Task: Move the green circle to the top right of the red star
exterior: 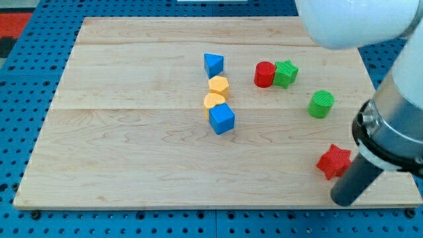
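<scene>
My tip (342, 199), a bare rod with no jaws, sits just below-right of the red star (333, 160); green circle (321, 104) lies well above

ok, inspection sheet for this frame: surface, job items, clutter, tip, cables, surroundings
surface: wooden board, flat, pale.
job's things: green circle sits toward the view's top and slightly left of the red star, apart from it.
clutter: red cylinder touching green star; blue triangle, two yellow blocks and blue cube in a column.
grippers: none; my tip just below-right of the red star.
cables: nothing seen.
surroundings: blue perforated base.
</scene>
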Motion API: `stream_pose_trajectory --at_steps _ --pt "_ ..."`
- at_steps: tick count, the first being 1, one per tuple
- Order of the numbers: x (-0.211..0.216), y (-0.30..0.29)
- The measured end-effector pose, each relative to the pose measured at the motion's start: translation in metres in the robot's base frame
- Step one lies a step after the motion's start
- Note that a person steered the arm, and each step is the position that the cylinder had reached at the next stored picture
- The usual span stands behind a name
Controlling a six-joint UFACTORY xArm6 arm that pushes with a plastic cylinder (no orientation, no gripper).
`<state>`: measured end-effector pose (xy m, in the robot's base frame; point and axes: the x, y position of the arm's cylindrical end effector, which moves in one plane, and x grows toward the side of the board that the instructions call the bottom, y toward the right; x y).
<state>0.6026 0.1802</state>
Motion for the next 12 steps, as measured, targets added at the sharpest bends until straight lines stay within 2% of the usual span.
stream_pose_trajectory --at_steps 2,4,6,7,9,10,12 --pt "-0.133 0.001" --pt "-0.144 0.001" --pt "-0.18 0.001" --pt "-0.18 0.001" --pt "-0.148 -0.008" --pt "-0.152 -0.008" --pt "-0.199 -0.006"
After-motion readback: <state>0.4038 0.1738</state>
